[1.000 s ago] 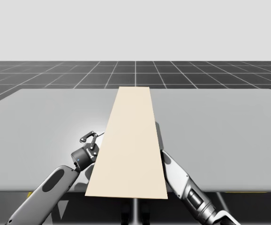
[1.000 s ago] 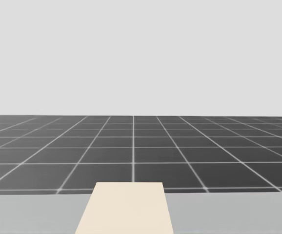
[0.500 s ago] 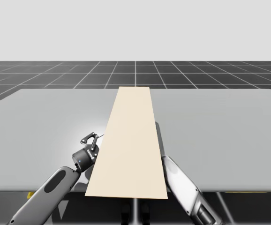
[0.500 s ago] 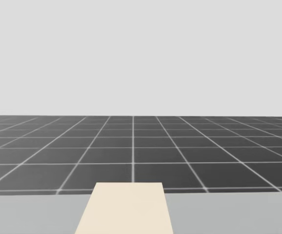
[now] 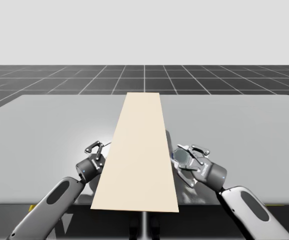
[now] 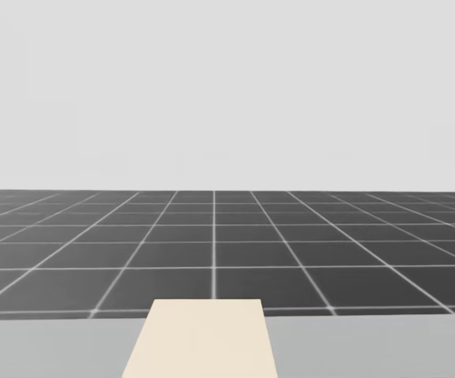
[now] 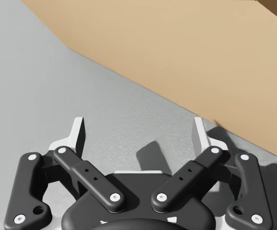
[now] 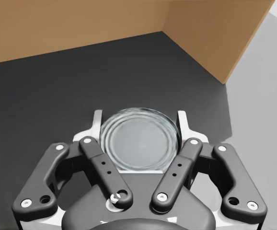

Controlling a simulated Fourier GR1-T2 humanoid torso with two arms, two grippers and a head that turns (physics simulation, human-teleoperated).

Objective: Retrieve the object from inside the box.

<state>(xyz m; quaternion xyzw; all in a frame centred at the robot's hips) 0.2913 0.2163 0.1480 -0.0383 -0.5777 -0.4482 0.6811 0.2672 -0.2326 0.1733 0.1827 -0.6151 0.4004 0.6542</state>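
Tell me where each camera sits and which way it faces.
High view: fixed above the table, looking down on the cream box; left gripper and right gripper flank it.
Head view: on my head, facing out over the floor, box top nearest.
Left wrist view: on my left hand; open gripper over table beside box.
Right wrist view: on my right hand; gripper clamps a round silvery object.
Shared: high and head both show the box top.

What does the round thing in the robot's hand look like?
Find the long tan box on the grey table. At its right side is my right gripper, shut on the round thing: a silvery disc with rings, the one shiny, round thing there.
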